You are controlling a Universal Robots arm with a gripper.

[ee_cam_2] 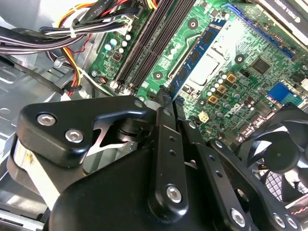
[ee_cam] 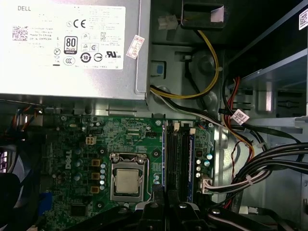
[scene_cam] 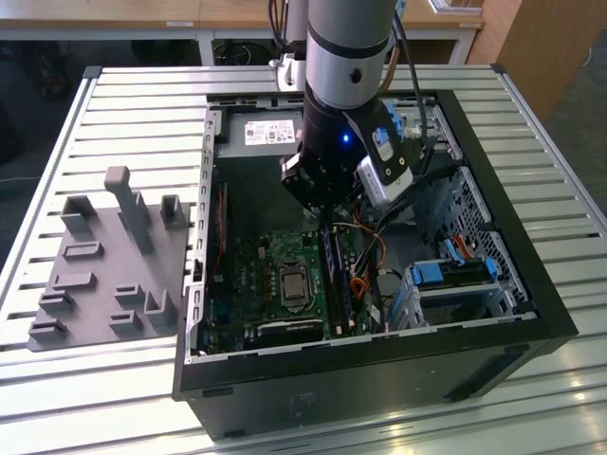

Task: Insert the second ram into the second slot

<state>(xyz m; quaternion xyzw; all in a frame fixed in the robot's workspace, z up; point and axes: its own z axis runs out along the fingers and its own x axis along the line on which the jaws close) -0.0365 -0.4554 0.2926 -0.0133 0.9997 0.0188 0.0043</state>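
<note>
1. Slatted metal table [scene_cam: 123, 114] carries an open computer case [scene_cam: 379, 379] and a grey fixture tray [scene_cam: 104, 265] at the exterior view's left.
2. Gripper [scene_cam: 327, 201] hangs inside the case above the memory slots [ee_cam: 178, 154] on the green motherboard [ee_cam: 125, 139].
3. Second ram [ee_cam_2: 195, 55], a blue stick, stands in line with the slots below the gripper.
4. Whether the fingers clamp it, I cannot tell.

Glossy green motherboard [ee_cam: 130, 139], ribbed metal table [scene_cam: 133, 104]

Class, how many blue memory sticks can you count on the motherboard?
2: the second ram, standing on edge between the processor socket and the black slots. Another is on the far side of the slots.
</note>
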